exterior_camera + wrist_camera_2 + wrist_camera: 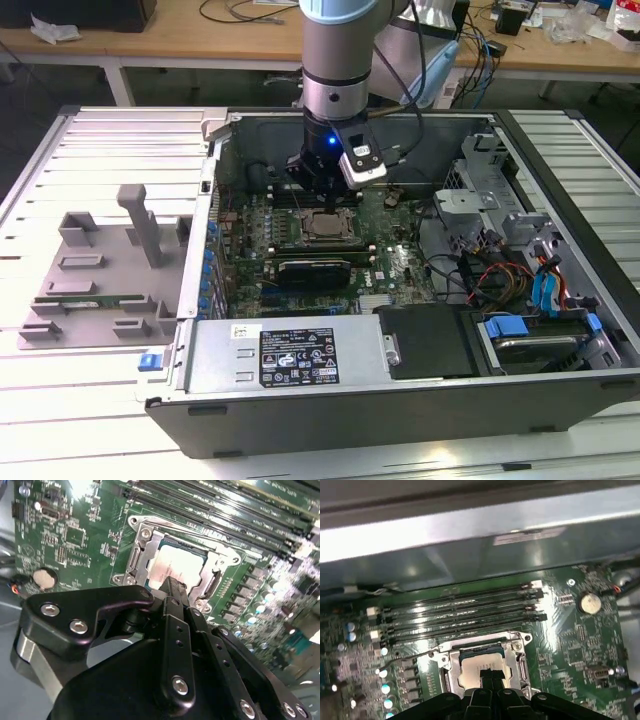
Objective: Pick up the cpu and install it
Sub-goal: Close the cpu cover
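exterior view: arm point(338, 60) hung from the upper middle of the frame into the open computer case point(560, 260). gripper point(324, 203) was at frame centre, right over the cpu point(326, 227). cpu sat flat inside the socket frame point(292, 240) on the green motherboard point(400, 270). grey fixture tray point(90, 290) lay outside the case on the exterior view's left. power supply point(290, 355) with a label was at lower middle, and a blue drive caddy point(505, 327) at lower right.

second wrist view: black gripper point(172, 586) body was in the foreground. its fingers point(174, 605) were clenched together, with nothing between them. the tip pointed at the near edge of the cpu point(172, 560), silvery top up, seated in the socket frame point(137, 555). tip was possibly touching the cpu top, hard to tell at this angle. coin battery point(44, 578) was well apart from the socket. memory slots point(240, 515) ran along the far side of the socket.

first wrist view: gripper point(490, 674) tip overlapped the near edge of the cpu point(477, 666), which lay level in its socket frame point(520, 660). memory slots point(465, 611) lay between the socket and the case wall point(470, 530). coin battery point(590, 603) was off to one side.
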Controlling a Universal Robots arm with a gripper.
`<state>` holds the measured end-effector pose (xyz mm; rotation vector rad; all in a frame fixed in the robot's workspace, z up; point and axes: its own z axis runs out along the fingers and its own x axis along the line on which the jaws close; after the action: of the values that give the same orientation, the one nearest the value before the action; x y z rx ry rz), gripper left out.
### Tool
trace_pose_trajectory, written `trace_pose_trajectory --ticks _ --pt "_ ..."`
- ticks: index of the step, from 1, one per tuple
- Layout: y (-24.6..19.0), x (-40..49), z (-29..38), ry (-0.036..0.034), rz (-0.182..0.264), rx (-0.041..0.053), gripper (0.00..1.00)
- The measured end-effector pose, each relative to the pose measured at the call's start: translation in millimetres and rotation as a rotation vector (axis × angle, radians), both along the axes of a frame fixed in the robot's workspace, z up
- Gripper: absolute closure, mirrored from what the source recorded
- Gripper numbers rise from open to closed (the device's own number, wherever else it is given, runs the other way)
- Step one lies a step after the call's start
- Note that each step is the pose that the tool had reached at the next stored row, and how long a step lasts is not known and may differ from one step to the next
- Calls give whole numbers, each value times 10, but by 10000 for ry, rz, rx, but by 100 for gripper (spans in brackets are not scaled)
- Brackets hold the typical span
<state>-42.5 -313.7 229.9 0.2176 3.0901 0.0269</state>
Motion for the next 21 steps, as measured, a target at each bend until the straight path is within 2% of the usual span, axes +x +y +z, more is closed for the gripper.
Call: trace_pose_trajectory --ticks 3,4,5,9,11,21 --pt "0 0 -8 39 641 -73 89" --pt "-1 -1 -8 44 755 -113 89" --pt "-5 -2 -10 43 756 -114 89" --pt "-117 -2 -18 43 755 -114 89" --pt "-146 -2 -22 43 755 -115 89" --pt "-155 -2 -1 43 754 -113 89"
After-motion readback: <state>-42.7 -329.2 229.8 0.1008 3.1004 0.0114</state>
